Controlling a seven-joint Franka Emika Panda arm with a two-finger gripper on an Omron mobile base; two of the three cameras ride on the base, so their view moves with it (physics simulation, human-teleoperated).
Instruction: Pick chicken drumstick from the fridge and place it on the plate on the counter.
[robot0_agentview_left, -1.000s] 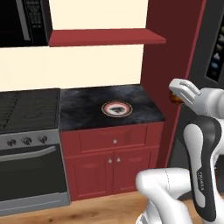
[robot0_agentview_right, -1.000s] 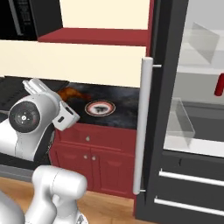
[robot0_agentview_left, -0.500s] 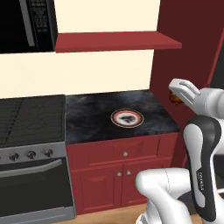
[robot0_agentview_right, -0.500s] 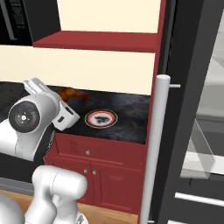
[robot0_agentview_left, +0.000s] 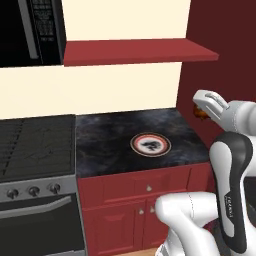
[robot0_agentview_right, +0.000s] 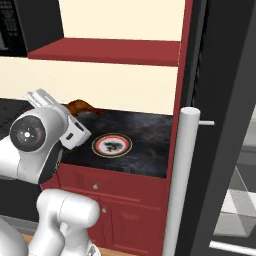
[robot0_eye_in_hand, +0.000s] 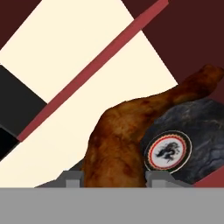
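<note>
My gripper (robot0_eye_in_hand: 113, 180) holds the chicken drumstick (robot0_eye_in_hand: 127, 140) by its thick end, well short of the plate (robot0_agentview_left: 150, 144); an early release would drop it onto the surface (robot0_agentview_left: 110, 142).

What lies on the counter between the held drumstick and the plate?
Only bare black counter, seen in the left base view, between the chicken drumstick and the plate.

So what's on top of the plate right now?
Nothing lies on the plate: its orange-red rim, white ring and dark centre motif show uncovered on the counter. The chicken drumstick is held in the gripper. In the hand view it hides the plate's left edge.
</note>
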